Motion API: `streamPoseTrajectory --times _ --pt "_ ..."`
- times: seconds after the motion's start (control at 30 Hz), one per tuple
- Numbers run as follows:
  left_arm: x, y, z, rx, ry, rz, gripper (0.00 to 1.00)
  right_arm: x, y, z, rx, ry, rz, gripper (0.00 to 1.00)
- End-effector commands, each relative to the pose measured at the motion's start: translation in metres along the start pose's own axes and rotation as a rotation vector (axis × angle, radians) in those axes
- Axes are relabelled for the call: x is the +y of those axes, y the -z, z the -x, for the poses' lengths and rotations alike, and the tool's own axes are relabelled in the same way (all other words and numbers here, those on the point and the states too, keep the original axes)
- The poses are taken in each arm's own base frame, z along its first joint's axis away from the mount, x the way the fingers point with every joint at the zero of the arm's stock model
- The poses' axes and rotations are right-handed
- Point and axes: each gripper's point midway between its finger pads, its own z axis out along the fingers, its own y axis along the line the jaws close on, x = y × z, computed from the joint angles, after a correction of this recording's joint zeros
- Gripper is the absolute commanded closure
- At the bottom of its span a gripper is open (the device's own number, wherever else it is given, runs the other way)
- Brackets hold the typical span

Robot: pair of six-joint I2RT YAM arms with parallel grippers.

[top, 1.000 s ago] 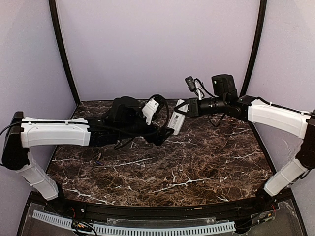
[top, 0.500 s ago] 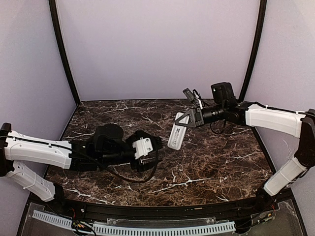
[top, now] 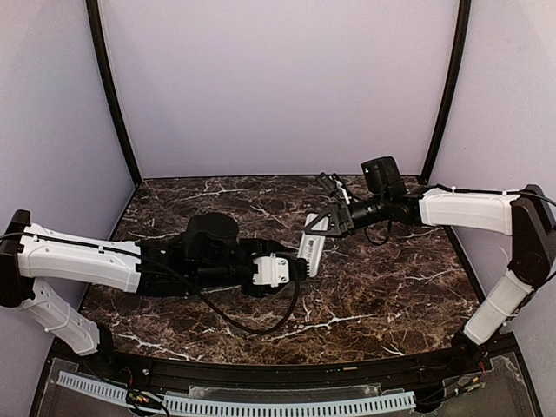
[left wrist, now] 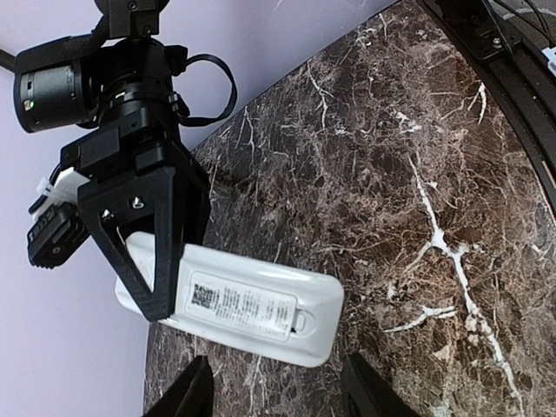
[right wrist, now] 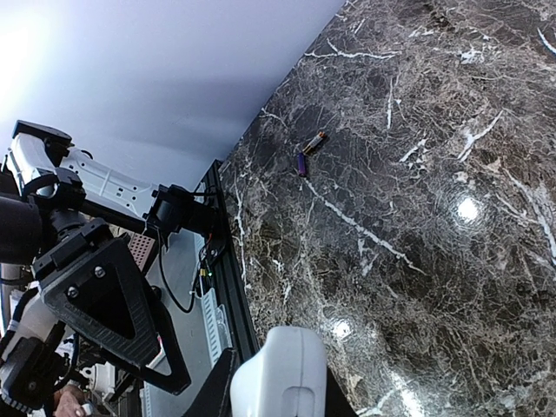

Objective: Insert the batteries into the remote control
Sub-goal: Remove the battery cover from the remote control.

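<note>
here, the left gripper (left wrist: 278, 382) sits low over the marble table (left wrist: 417, 130), just left of centre. its fingers (left wrist: 193, 393) are spread wide with nothing between them. they line up on either side of the remote control (left wrist: 252, 308), which hangs just beyond them. that looks like a pose for taking hold of the free end or working on the back, though that is only a judgement.

two batteries (right wrist: 308, 149) lie loose on the stone, side by side and well apart from the remote. only the right wrist view shows them. neither is loaded yet.

the remote is near the middle of the table, lifted off the surface and tilted, with its back turned to the left wrist camera. holding it in the air like this probably lets the other arm reach the compartment side. a white label (left wrist: 239, 306) covers most of the back, with a small square code at one end and several lines of fine print, all too small to read. no brand name can be made out. a curved notch beside the label suggests the cover is on.

the right gripper (left wrist: 161, 291) reaches in from the right, its jaws pinching the remote's far end.
</note>
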Motion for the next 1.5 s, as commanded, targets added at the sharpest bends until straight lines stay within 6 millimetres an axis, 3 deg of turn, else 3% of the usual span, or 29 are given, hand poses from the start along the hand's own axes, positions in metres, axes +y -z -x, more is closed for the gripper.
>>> streamPoseTrajectory --times 0.0,0.6,1.13,1.47 --pt "-0.01 -0.013 0.0 0.036 -0.058 -0.077 0.5 -0.002 -0.009 -0.01 0.033 -0.027 0.015 1.0" --pt "-0.015 -0.031 -0.006 0.085 -0.108 -0.118 0.62 0.003 -0.02 -0.02 0.075 -0.028 0.024 1.0" --pt "-0.01 -0.038 -0.012 0.124 -0.144 -0.093 0.65 0.008 -0.023 -0.022 0.095 -0.024 0.046 1.0" --pt "-0.022 -0.035 -0.011 0.099 -0.144 -0.147 0.64 0.008 -0.024 -0.022 0.097 -0.022 0.048 1.0"
